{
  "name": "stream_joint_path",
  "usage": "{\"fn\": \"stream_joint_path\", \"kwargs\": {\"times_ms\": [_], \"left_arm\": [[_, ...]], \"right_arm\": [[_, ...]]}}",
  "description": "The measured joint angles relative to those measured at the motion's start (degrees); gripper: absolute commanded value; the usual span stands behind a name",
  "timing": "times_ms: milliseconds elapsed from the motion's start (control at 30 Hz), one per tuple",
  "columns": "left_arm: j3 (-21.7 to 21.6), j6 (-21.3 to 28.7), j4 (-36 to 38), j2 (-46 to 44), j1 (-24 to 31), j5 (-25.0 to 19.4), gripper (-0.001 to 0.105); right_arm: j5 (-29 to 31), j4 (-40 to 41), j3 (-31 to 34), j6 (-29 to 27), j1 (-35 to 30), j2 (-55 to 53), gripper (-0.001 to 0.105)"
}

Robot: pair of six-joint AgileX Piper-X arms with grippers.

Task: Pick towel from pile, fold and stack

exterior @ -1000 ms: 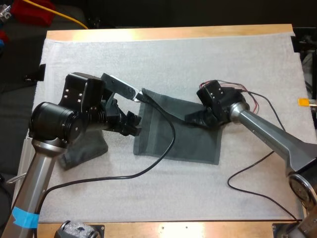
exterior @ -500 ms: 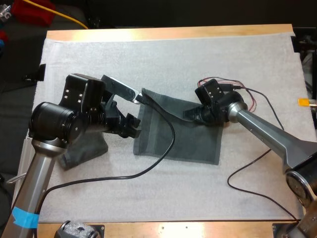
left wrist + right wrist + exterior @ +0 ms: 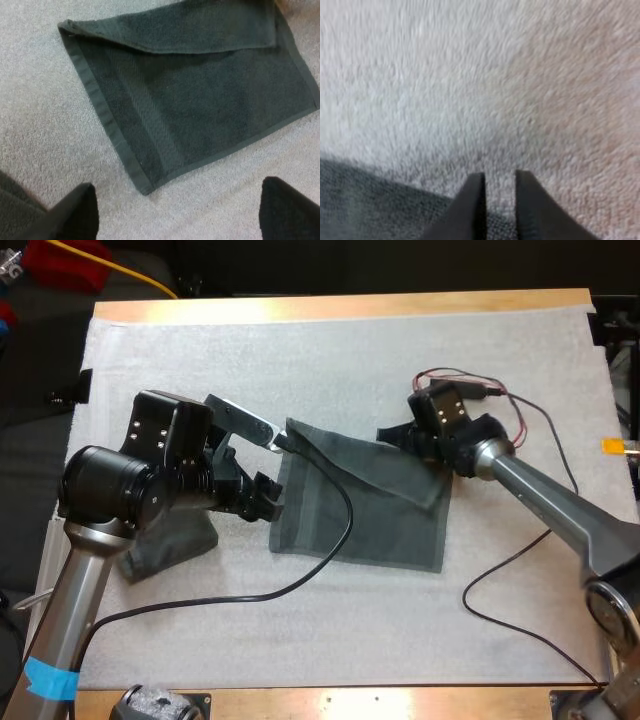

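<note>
**No Readable Text**

Nothing legible to report: no words, labels, brand marks, numbers or signs to read on the towel (image 3: 365,525), on the white mat (image 3: 350,360), or anywhere else in the high and wrist views.

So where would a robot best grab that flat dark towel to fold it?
Probably the hemmed corner of the towel nearest the open left gripper, coming down from that side. It lies flat and single-layered, with bare mat on two sides of it.
</note>
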Motion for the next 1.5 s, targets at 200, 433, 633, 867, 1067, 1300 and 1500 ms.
{"fn": "stream_joint_path", "kwargs": {"times_ms": [200, 433, 633, 867, 1067, 1300, 1500], "left_arm": [[0.00, 0.00, 0.00, 0.00, 0.00, 0.00, 0.064], [0.00, 0.00, 0.00, 0.00, 0.00, 0.00, 0.064], [0.00, 0.00, 0.00, 0.00, 0.00, 0.00, 0.064], [0.00, 0.00, 1.33, 0.00, 0.00, 0.00, 0.064], [0.00, 0.00, 1.72, 0.00, 0.00, 0.00, 0.064], [0.00, 0.00, 1.72, 0.00, 0.00, 0.00, 0.064], [0.00, 0.00, 1.83, 0.00, 0.00, 0.00, 0.064]], "right_arm": [[-0.67, 3.67, 0.00, -0.59, 0.46, -5.70, 0.000], [-8.07, 8.28, 0.00, -2.96, 4.56, -7.10, 0.001], [-10.77, 7.75, 0.00, -3.84, 10.05, -6.22, 0.001], [-11.50, 7.63, 0.00, -3.84, 10.68, -1.05, 0.001], [-11.86, 7.48, 0.00, -3.84, 10.51, 1.99, 0.001], [-9.67, 7.17, 0.00, -3.84, 10.26, 4.14, 0.001], [-6.27, 6.15, 0.00, -3.84, 8.51, 4.33, 0.001]]}}
